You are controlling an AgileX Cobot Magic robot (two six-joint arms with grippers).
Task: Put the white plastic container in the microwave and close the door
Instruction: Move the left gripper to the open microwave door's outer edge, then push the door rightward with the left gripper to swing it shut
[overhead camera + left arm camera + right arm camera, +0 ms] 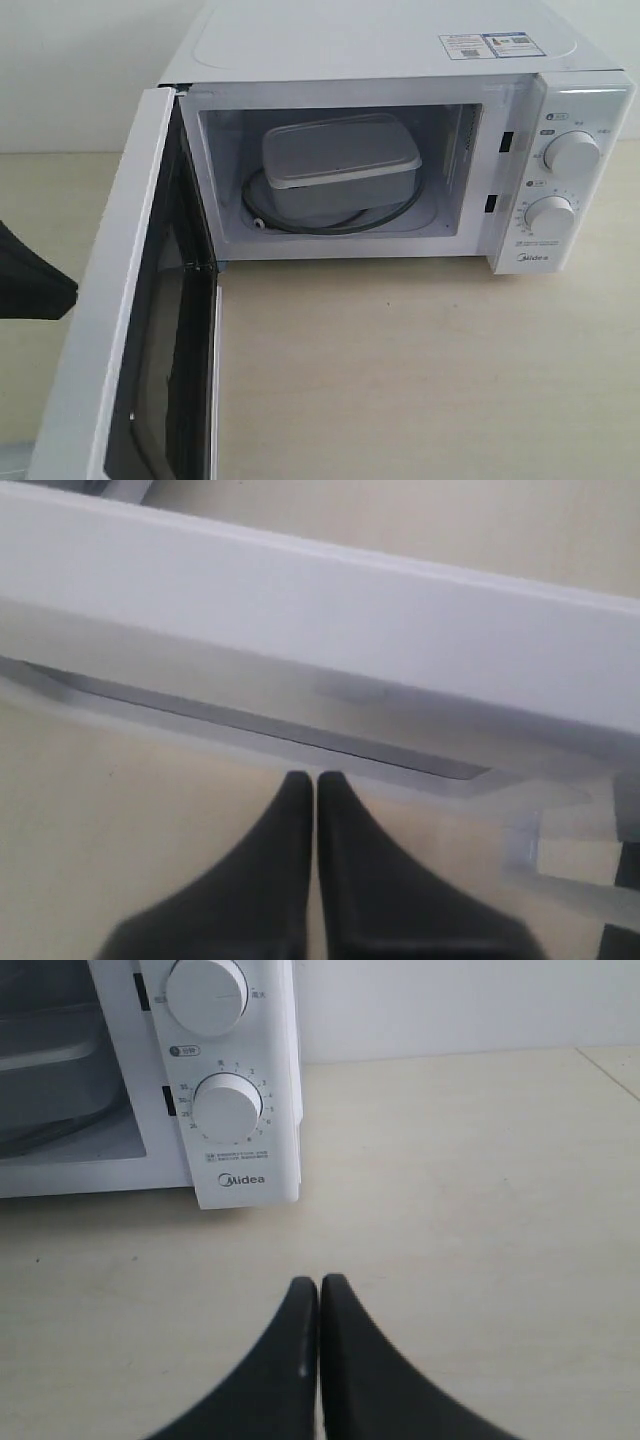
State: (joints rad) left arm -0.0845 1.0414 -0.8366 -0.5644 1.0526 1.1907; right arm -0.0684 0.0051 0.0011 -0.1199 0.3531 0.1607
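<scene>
The white plastic container (338,165) sits on the glass turntable inside the white microwave (590,110), lid on. The door (115,330) stands swung wide open toward the front left. A dark part of my left arm (30,280) shows at the left edge, outside the door. In the left wrist view my left gripper (316,778) is shut and empty, tips close to the door's outer face. My right gripper (319,1282) is shut and empty above the table, in front of the microwave's dial panel (228,1110); a slice of the container (45,1060) shows there too.
The beige table (420,370) stretches in front of the microwave. Two round dials (572,152) and a sticker (485,45) mark the oven. A pale wall runs behind. The right arm is out of the exterior view.
</scene>
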